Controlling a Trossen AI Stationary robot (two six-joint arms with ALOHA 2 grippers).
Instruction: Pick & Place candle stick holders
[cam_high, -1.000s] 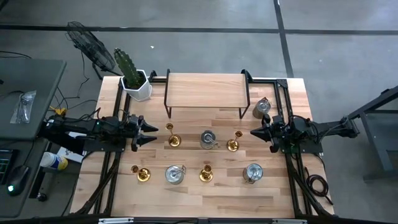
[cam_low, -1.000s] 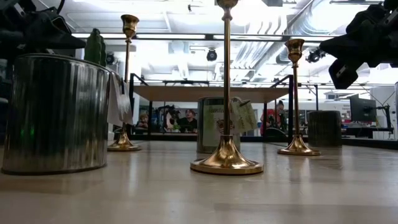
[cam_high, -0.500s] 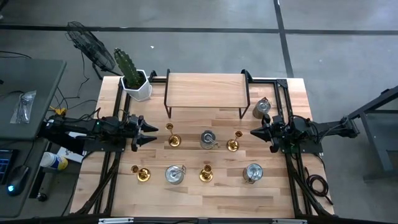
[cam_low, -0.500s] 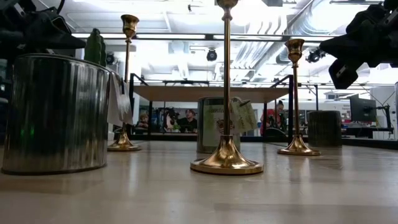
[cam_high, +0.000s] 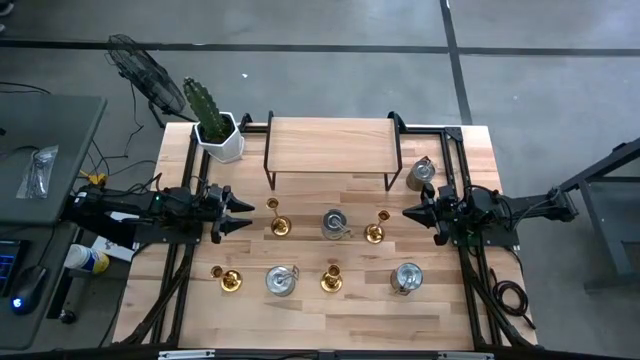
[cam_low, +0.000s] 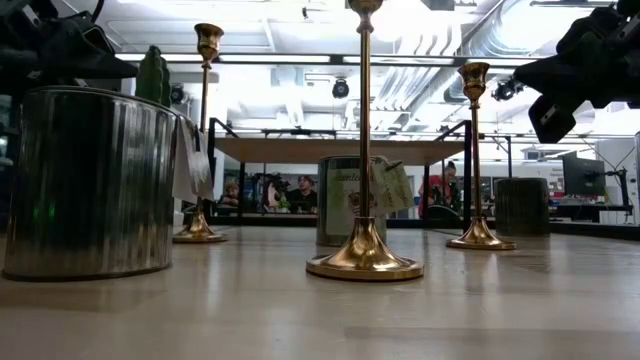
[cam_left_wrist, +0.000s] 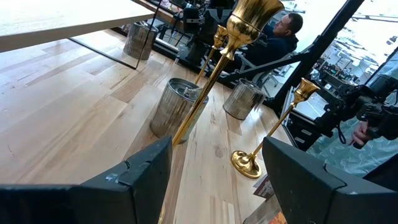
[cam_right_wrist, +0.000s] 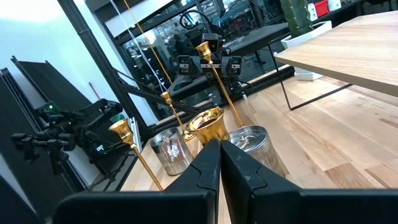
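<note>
Presently, left gripper (cam_high: 243, 212) at nine o'clock, fingers apart, empty, beside a gold candlestick (cam_high: 279, 224). Right gripper (cam_high: 407, 212) at three o'clock, fingers together, empty.

In the low view, the middle gold candlestick (cam_low: 364, 150) is cut off at the top edge, losing its cup. The big silver holder (cam_low: 90, 180) at left hides whatever stands behind it. People (cam_low: 265, 192) in the background centre are too small to make out.
</note>
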